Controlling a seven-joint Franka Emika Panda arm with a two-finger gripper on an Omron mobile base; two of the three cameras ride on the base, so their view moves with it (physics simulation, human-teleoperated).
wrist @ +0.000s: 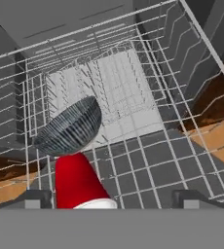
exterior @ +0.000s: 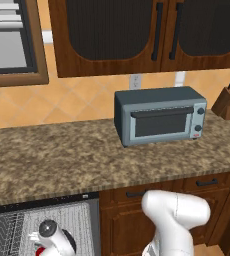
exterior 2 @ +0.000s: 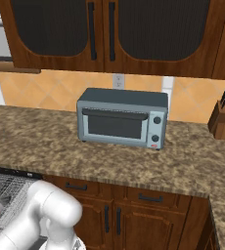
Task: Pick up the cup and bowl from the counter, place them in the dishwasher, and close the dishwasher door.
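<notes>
1. Both dishes are in the rack (wrist: pixel 133 146) of the dishwasher (exterior: pixel 42 220): you can see the cup (wrist: pixel 77 182) lying on its side on the wire floor, with the bowl (wrist: pixel 70 127) tipped on edge just behind it, apparently touching.
2. Your gripper (wrist: pixel 111 199) sits just above the cup with its jaws spread wide, one tip on each side; they pinch nothing.
3. From the base views, the counter (exterior: pixel 62 155) carries no cup or bowl; you see a toaster oven (exterior: pixel 159 115) and a knife block (exterior: pixel 228 102) there.
4. By my reading, both placements are done and one step is left: the door. The rack is exposed, so the dishwasher stands open.
5. You'll likely need to lift the hand clear of the rack first, then swing the door up.
</notes>
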